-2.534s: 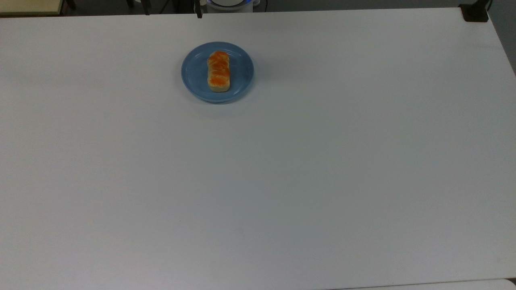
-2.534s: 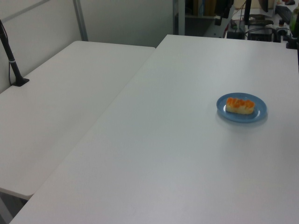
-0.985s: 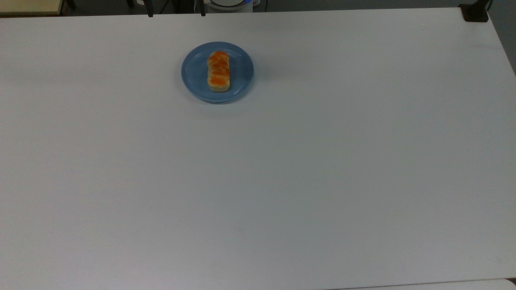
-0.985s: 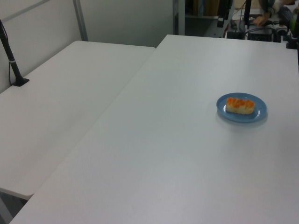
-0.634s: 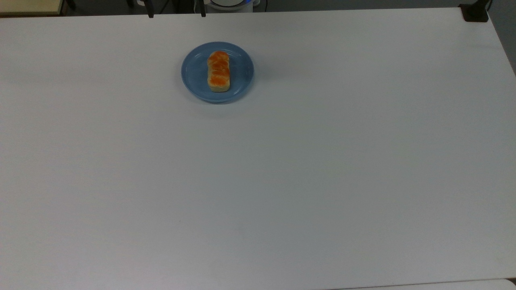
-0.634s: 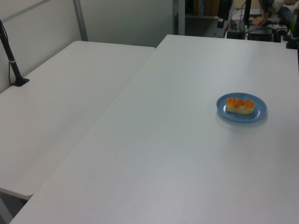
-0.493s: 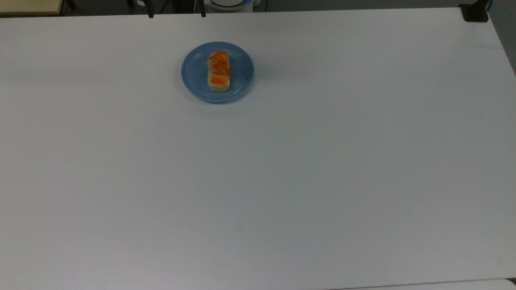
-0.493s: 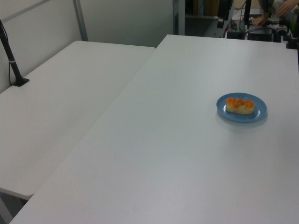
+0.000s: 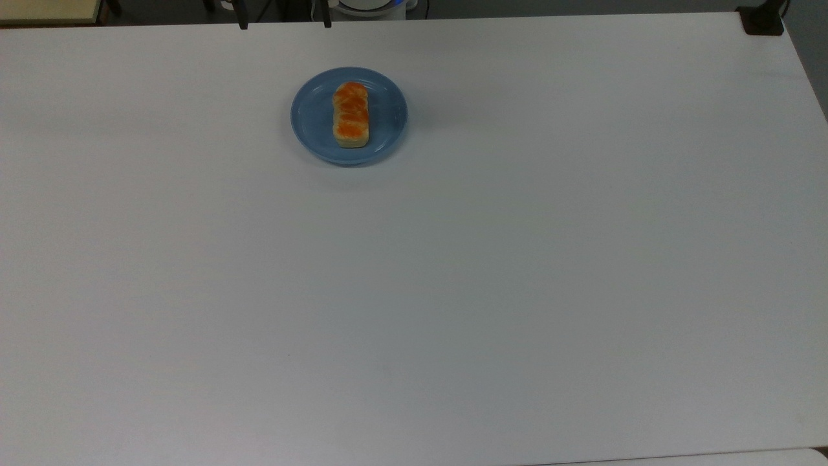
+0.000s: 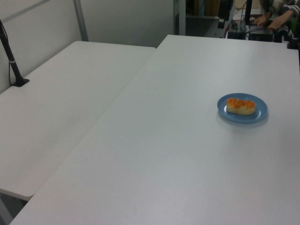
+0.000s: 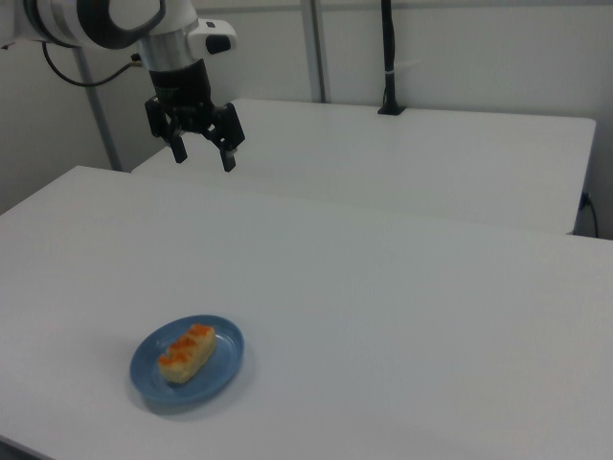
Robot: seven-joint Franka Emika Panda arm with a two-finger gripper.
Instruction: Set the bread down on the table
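Bread: the bread [image 11: 185,352] lies flat on the blue plate [image 11: 226,356], far below the gripper [image 11: 203,149] and a bit toward the right view's bottom edge. It is not on the table [image 11: 402,297] yet.

Gripper: it hangs high in the air, well apart from the bread. Its 2 fingers [image 11: 230,155] point down with a wide gap between them — it is spread apart and holds nothing.

Step now: I think the job is at the very start. The arm has to go down to the bread first.

How to do it well: bring the gripper right over the middle of the loaf and turn it so the 2 fingers close on the 2 long pale sides, not the ends. Go down slowly and stop before the tips bump the plate. Squeeze softly, as the bread looks squashy. Lift it straight up so the plate does not slide, then set it down on a bare white spot beside the plate.

Right view: it shows the arm [image 11: 91,21] and the gripper, and how high they hang.

Top view: the bread [image 9: 350,114] is seen from above — its long way runs up and down, near the middle of the plate [image 9: 314,120].

Left view: a person's hand [image 10: 279,20] rests on dark gear past the far table edge.
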